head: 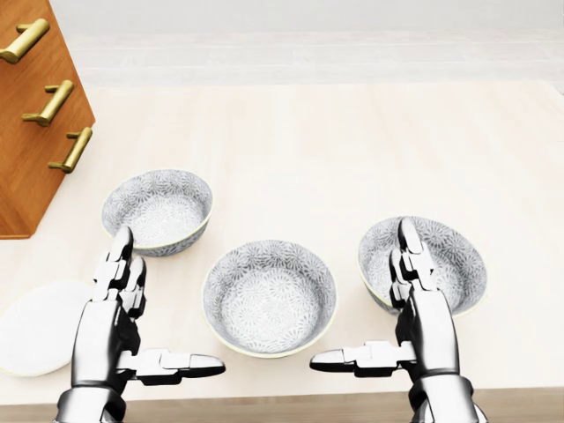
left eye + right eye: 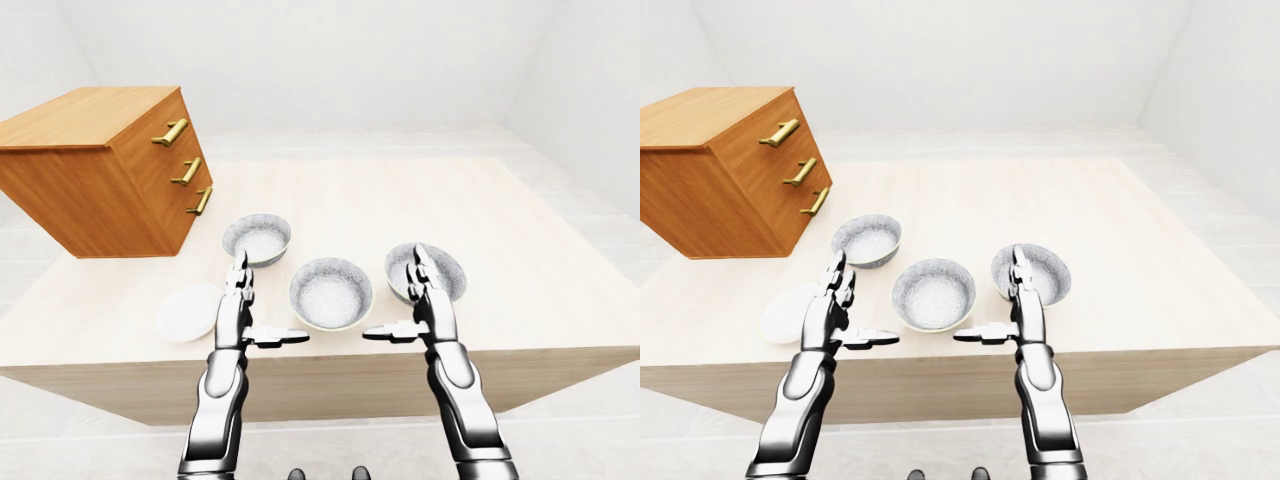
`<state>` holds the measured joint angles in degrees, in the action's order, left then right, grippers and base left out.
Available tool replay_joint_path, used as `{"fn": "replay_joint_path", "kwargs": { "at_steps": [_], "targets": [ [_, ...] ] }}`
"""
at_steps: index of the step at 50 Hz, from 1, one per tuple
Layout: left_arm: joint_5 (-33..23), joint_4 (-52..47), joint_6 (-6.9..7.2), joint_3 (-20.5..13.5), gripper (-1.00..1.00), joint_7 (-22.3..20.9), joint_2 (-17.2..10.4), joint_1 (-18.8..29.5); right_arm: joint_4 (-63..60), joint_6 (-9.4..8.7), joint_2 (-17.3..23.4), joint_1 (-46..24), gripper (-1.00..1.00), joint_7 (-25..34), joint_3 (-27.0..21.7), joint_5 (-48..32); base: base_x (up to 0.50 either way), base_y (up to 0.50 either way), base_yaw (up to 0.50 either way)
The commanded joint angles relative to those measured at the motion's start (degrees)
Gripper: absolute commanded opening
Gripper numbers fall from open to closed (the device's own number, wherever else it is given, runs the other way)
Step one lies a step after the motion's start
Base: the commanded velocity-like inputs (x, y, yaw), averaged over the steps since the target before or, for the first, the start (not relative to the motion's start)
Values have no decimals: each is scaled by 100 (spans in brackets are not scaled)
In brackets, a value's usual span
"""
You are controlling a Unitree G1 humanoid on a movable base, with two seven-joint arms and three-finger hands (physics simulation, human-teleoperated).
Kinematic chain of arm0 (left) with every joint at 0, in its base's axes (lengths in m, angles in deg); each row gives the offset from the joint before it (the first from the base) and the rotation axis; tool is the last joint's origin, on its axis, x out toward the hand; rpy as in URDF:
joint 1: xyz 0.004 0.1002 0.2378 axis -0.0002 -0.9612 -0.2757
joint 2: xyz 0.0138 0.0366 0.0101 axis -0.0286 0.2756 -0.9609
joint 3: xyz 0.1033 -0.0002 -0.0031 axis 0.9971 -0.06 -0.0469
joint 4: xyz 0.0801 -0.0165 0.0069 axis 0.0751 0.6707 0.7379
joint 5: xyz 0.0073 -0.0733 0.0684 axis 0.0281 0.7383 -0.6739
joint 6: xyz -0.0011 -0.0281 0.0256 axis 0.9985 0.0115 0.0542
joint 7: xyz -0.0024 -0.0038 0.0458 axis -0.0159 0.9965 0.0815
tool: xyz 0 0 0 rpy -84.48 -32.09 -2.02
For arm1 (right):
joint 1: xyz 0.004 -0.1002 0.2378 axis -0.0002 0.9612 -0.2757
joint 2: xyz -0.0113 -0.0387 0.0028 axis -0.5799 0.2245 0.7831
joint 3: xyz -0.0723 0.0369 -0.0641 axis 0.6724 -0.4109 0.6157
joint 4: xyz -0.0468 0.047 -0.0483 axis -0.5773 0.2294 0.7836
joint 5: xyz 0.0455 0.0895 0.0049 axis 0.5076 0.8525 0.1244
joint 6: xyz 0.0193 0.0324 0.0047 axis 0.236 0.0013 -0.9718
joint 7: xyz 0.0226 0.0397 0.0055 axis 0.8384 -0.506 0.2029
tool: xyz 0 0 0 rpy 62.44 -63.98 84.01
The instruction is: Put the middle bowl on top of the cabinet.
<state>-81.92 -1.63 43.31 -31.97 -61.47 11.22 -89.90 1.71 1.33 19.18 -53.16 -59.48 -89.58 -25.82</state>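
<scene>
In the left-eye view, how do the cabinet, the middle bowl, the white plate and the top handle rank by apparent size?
1. The cabinet, clearly largest.
2-3. The middle bowl and white plate look close; the bowl seems slightly wider, but the left hand hides the plate's edge, so unsure.
4. The top handle, smallest.

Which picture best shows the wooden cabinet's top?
The left-eye view: the cabinet shows largest, top surface included. The right-eye view shows nearly the same, a little smaller. The head view cuts it off, catching only the drawer face at its left edge.
</scene>
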Motion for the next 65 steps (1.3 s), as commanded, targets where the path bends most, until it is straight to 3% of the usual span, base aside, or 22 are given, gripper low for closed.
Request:
{"fn": "replay_joint_path", "kwargs": {
  "at_steps": [1,4,8,11,12,18,29,35,45,47,56,57,65],
  "targets": [
    [223,-373,256,-223,100,-210,-157,-70,-567,-482,74,63,100,8,-103,59,0,0,0],
    [286,-818,457,-310,100,-277,-162,-159,-950,-522,23,141,100,-44,-99,-11,0,0,0],
    [345,-1241,457,-394,100,-373,-177,-255,-1256,-522,6,177,100,-4,-72,-30,0,0,0],
    [266,-952,409,-401,100,-432,-146,-268,-1335,-522,10,180,100,55,-56,-41,0,0,0],
    [276,-1389,457,-399,100,-434,-174,-310,-1434,-522,2,203,100,76,-60,-24,0,0,0],
    [297,-1671,457,-483,100,-534,-133,-477,-1661,-522,38,192,100,96,-74,-139,0,0,0],
    [272,-2289,457,-534,100,-534,-65,-473,-2259,-522,57,146,100,165,-200,-203,-6,50,0],
    [-6,-2065,457,-471,100,-458,-58,-469,-2384,-522,50,215,100,342,-182,-131,-6,50,0],
    [149,-2351,457,-589,100,-610,-73,-581,-2583,-522,20,371,100,378,-216,-168,-6,50,0],
    [360,-2410,457,-585,100,-857,-128,-577,-2675,-522,24,410,100,419,-231,-135,-6,50,0],
    [328,-2438,457,-677,100,-894,-80,-608,-2766,-522,-4,485,100,485,-270,-90,-5,50,0],
    [362,-2754,457,-704,100,-856,-114,-542,-2762,-522,-13,495,100,445,-280,-122,0,23,0],
    [393,-2588,457,-768,100,-950,-47,-632,-2897,-522,8,504,100,547,-365,42,0,0,0]
  ]
}}
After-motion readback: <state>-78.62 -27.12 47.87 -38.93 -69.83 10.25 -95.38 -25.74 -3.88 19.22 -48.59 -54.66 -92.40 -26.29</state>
